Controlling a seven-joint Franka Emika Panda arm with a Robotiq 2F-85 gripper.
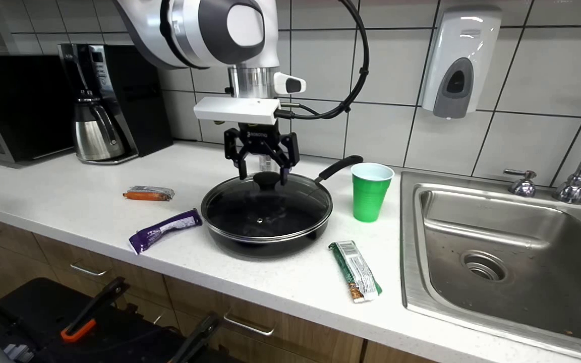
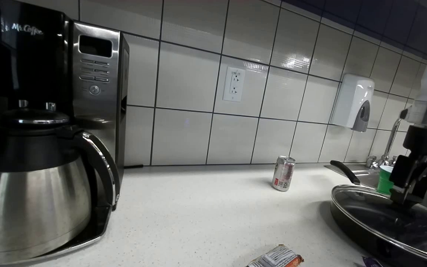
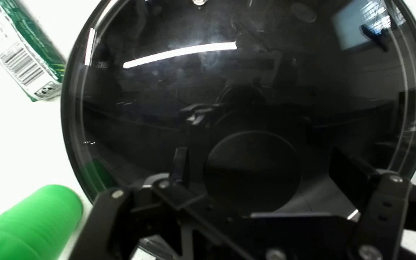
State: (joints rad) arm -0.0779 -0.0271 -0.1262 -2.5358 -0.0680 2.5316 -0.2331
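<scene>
A black pan with a glass lid sits on the counter, its handle pointing to the back wall. The lid's round black knob is between the fingers of my gripper. In the wrist view my gripper is open, with a gap between each finger and the knob. My gripper is also low over the lid in an exterior view. A green cup stands upright beside the pan; it also shows in the wrist view.
A purple packet, an orange packet and a green packet lie around the pan. A can stands near the back wall. A coffee maker and a sink flank the counter. A soap dispenser hangs above.
</scene>
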